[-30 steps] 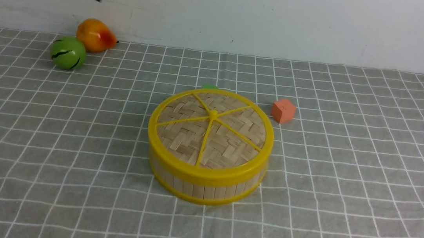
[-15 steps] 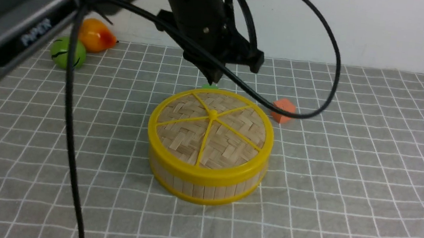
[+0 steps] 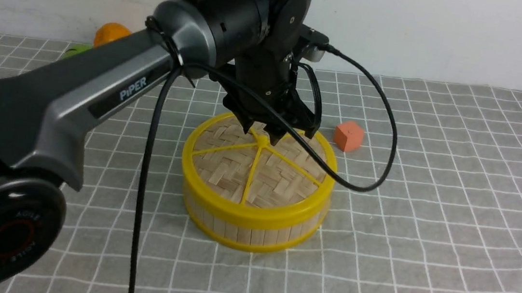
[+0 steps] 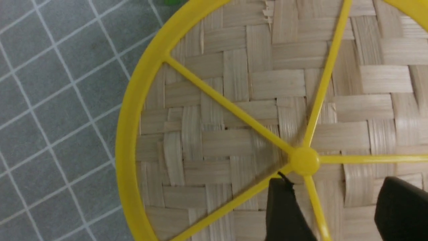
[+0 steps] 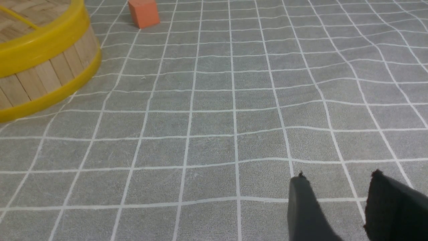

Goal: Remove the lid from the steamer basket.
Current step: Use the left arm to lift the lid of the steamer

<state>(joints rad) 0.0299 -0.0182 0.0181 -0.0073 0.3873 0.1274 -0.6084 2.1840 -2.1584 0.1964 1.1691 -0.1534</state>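
The lid, a woven bamboo disc with a yellow rim and spokes, sits closed on the steamer basket in the middle of the checked cloth. My left gripper is open and points down just above the lid's central hub. In the left wrist view its fingers straddle one spoke beside the hub, and the gripper holds nothing. My right gripper is open and empty, low over bare cloth to the right of the basket. It does not show in the front view.
An orange cube lies just right of the basket's far side. An orange fruit and a green fruit sit at the far left, mostly hidden by my left arm. The arm's cable loops over the lid's right side.
My left arm has come in from the upper left and lowered from behind the basket to the lid's hub. The lid and basket have not moved.
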